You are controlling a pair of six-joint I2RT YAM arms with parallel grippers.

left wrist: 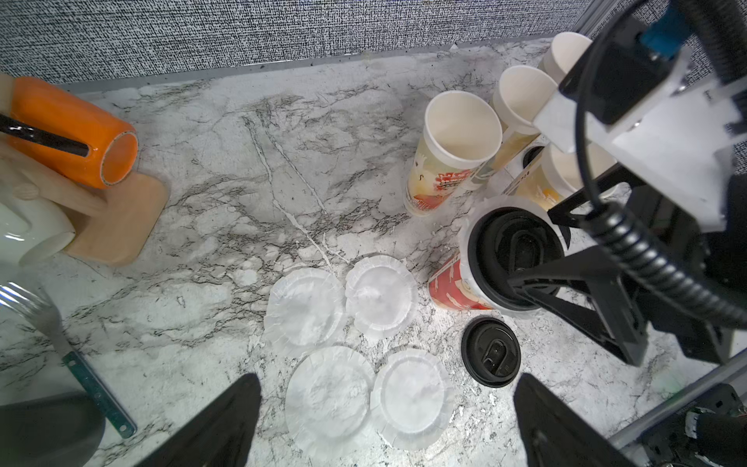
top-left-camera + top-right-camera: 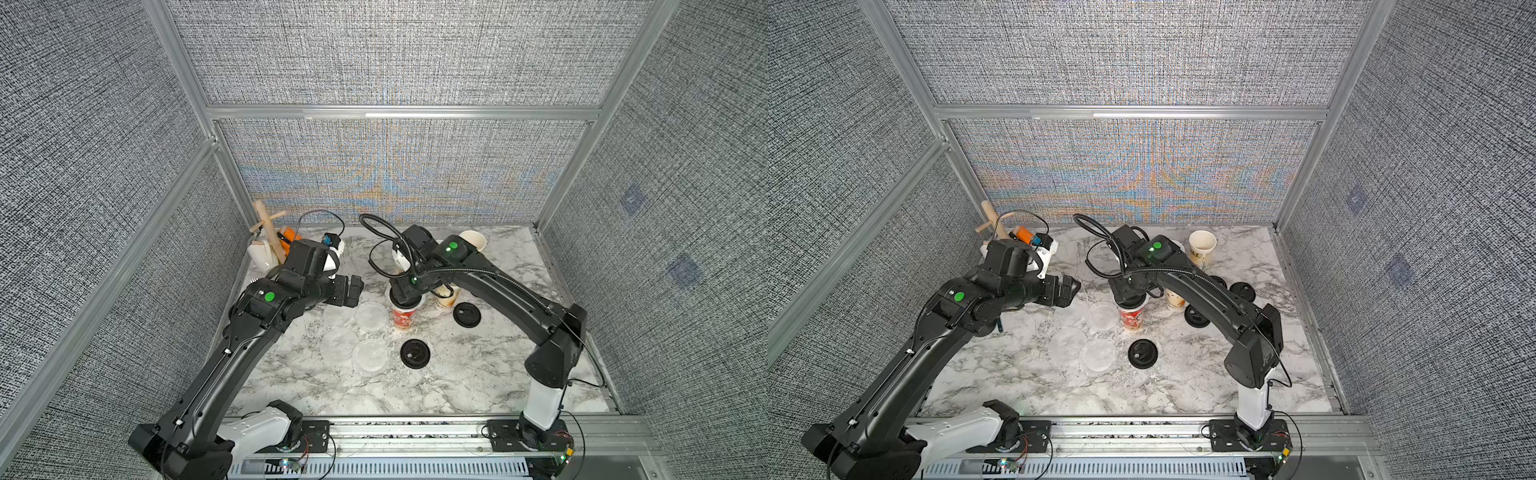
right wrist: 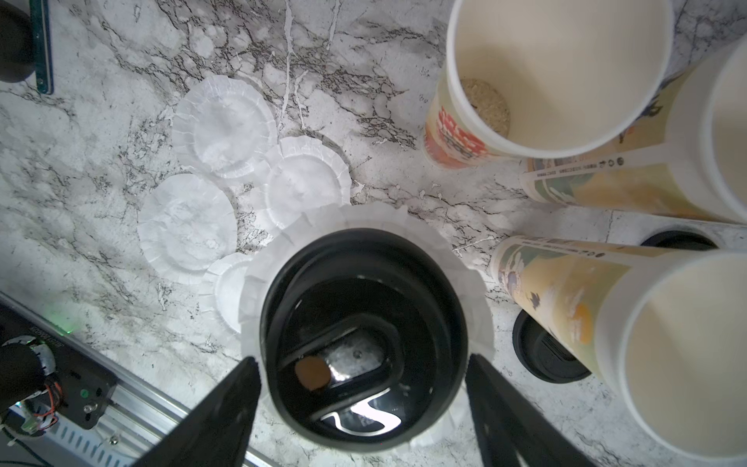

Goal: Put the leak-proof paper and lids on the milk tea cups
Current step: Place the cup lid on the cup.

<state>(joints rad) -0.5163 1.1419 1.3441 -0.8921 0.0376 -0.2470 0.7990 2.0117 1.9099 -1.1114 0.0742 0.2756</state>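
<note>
So here's what we've got: the next move hangs on where the four loose leak-proof paper discs (image 1: 329,392) sit versus the fingers. They lie flat on the marble table (image 1: 242,161) just beside the capped red cup (image 2: 405,322), on the left arm's side of it, and the left gripper (image 1: 386,380) hovers right over them with its fingers spread wide and nothing in them. Round discs give us no long axis to line up with, but they're thin and their edges touch or overlap, so we'd guess peeling off just one is the fiddly bit. The left arm is clearly the nearer one. The right gripper (image 3: 361,360) hangs over the capped red cup, jaws apart either side of the black lid (image 3: 364,291) sitting on the fifth disc (image 3: 364,214) — they look just clear of the lid, not pinching it. The open cups (image 1: 461,133) stand close behind the capped red cup and on its far side from the discs, so we reckon that right arm blocks a straight carry across. A loose black lid (image 1: 491,351) lies near the capped red cup toward the arm bases, and the orange mug (image 1: 81,129) is well away beyond the discs.
</note>
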